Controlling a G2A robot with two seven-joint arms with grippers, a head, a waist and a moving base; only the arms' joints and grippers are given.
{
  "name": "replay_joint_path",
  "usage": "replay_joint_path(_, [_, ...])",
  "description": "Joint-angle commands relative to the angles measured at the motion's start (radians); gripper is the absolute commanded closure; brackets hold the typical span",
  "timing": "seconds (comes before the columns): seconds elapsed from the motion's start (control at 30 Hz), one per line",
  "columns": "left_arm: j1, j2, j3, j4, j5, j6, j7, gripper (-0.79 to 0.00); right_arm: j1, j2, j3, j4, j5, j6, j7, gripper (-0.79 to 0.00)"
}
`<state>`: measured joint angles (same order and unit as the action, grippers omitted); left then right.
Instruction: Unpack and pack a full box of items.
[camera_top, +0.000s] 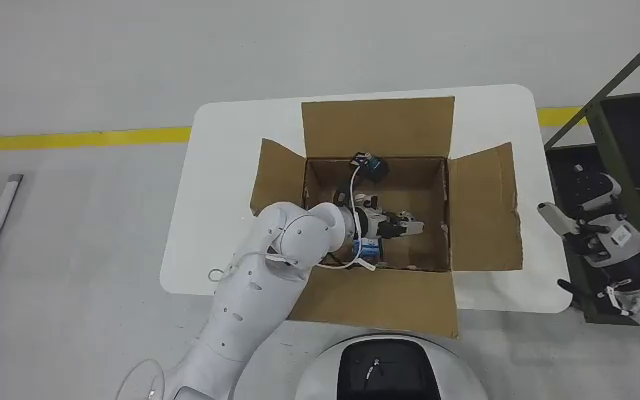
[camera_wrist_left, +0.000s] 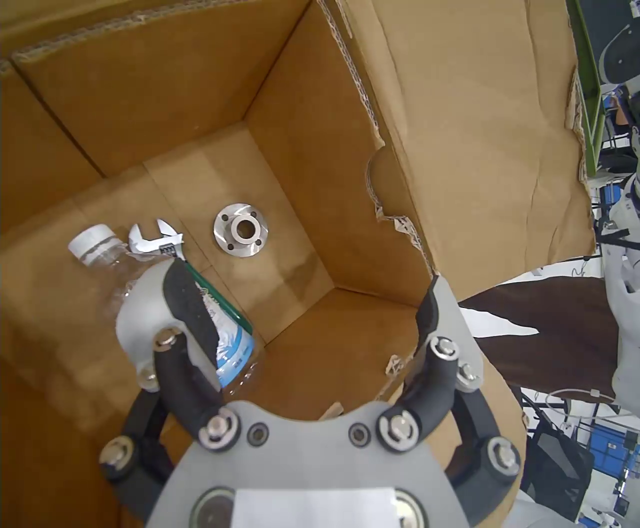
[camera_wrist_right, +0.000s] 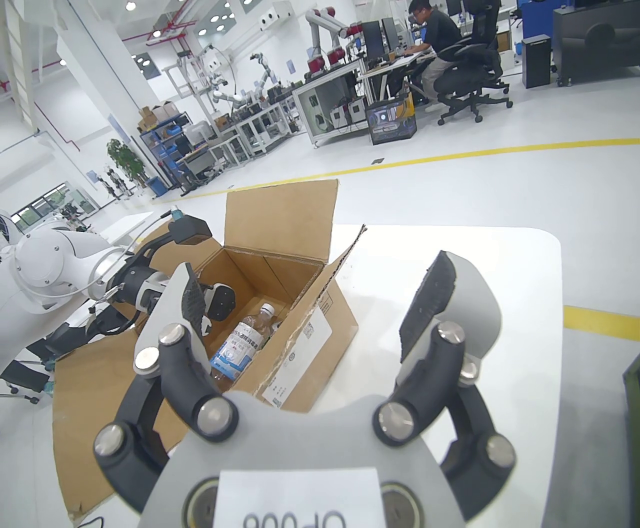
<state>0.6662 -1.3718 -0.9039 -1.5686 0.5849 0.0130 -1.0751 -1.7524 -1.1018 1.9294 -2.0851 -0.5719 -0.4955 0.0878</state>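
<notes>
three things lie on the floor of the box (camera_wrist_left: 150, 90): a clear plastic bottle (camera_wrist_left: 230, 345) on its side, an adjustable wrench (camera_wrist_left: 155, 242) whose head rests against the bottle's neck, and a round metal flange (camera_wrist_left: 241, 230) just beside them, apart from both. the left gripper (camera_wrist_left: 305, 285) is down inside the box with its fingers spread wide and nothing between them. one finger stands in front of the bottle's body (whether it touches, i cannot tell), the other close to a box wall. the likely trouble is the bottle: smooth and round, it may roll or squirt out if the pads close off-centre. it may also drag the wrench along, since the two touch. the outer finger could catch the torn cardboard edge and shift the light box on the table (camera_top: 230, 150). the right gripper (camera_wrist_right: 315, 275) hangs mostly beyond the table's right edge, outside the box, fingers spread and empty, so nothing steadies the box.
</notes>
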Motion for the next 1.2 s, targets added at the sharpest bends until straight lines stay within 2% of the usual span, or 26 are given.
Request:
replay_joint_path(0.0, [0.000,0.000,0.000,0.000,0.000,0.000,0.000,-0.785,-0.008,-0.001,0.003,0.002,-0.001,-0.004,-0.006,-0.785])
replay_joint_path(0.2, [0.010,0.001,0.001,0.004,0.015,0.006,0.019,-0.785,-0.031,-0.005,0.010,0.011,0.002,-0.011,-0.018,-0.785])
replay_joint_path(0.5, [-0.076,-0.007,0.061,0.083,0.183,0.143,-0.117,-0.785,-0.045,-0.009,0.017,0.022,0.011,-0.023,-0.020,-0.785])
replay_joint_path(0.87, [-0.173,-0.064,0.208,0.246,0.269,0.239,-0.135,-0.785,-0.046,-0.013,0.015,0.045,0.015,-0.036,-0.020,-0.785])
replay_joint_path(1.17, [-0.211,-0.098,0.255,0.358,0.307,0.269,-0.150,-0.785,-0.044,-0.016,0.025,0.059,0.023,-0.043,-0.013,-0.785])
